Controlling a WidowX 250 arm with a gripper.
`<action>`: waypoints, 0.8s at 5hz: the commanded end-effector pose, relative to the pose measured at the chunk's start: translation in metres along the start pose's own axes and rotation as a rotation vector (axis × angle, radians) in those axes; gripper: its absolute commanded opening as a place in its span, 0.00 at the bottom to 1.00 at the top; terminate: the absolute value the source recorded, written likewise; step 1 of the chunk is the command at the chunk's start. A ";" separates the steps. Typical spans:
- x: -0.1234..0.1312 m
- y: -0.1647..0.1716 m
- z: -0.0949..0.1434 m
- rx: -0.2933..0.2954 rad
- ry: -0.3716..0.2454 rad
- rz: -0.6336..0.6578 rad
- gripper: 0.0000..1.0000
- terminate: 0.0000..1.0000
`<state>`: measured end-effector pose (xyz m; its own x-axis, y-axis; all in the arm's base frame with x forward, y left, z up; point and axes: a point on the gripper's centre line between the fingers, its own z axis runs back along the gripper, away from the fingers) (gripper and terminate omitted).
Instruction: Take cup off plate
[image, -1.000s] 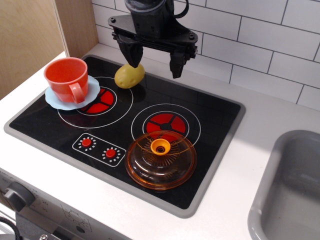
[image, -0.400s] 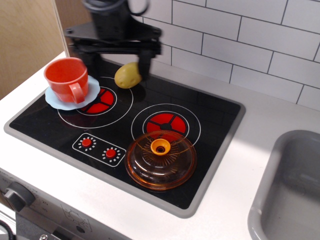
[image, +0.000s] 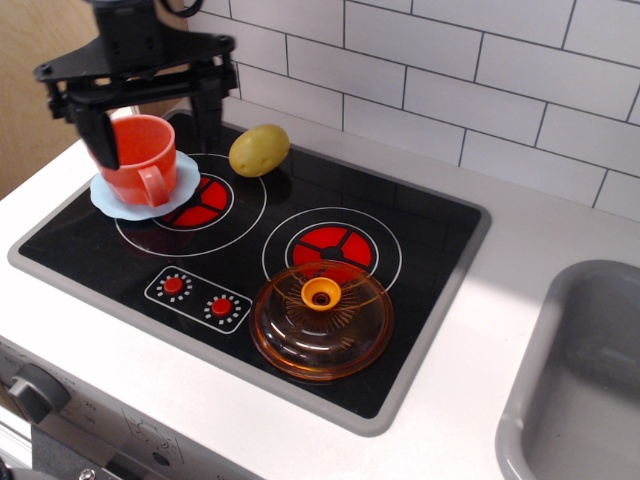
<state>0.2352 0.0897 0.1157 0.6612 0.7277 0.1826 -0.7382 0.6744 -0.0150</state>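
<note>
Inspecting bench (image: 520, 180): stove top at left end.
Gripper (image: 155, 125): jaws spread wide, holding nothing, straddling cup from above.
Plate (image: 185, 180): far-left burner, under cup.
Cup (image: 140, 160): upright, directly below jaws, handle toward front edge.

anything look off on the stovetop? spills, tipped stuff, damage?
Nothing stands out. The cup sits upright on the plate, the potato lies beside it, and the orange lid rests flat near the front. The open gripper straddles the cup. No spills or damage visible.
</note>
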 end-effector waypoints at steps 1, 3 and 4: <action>0.004 0.007 -0.017 -0.054 -0.027 0.170 1.00 0.00; 0.001 0.003 -0.034 0.015 0.013 0.193 1.00 0.00; -0.001 0.001 -0.044 0.041 0.019 0.182 1.00 0.00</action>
<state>0.2363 0.0991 0.0620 0.5277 0.8394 0.1297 -0.8478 0.5300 0.0195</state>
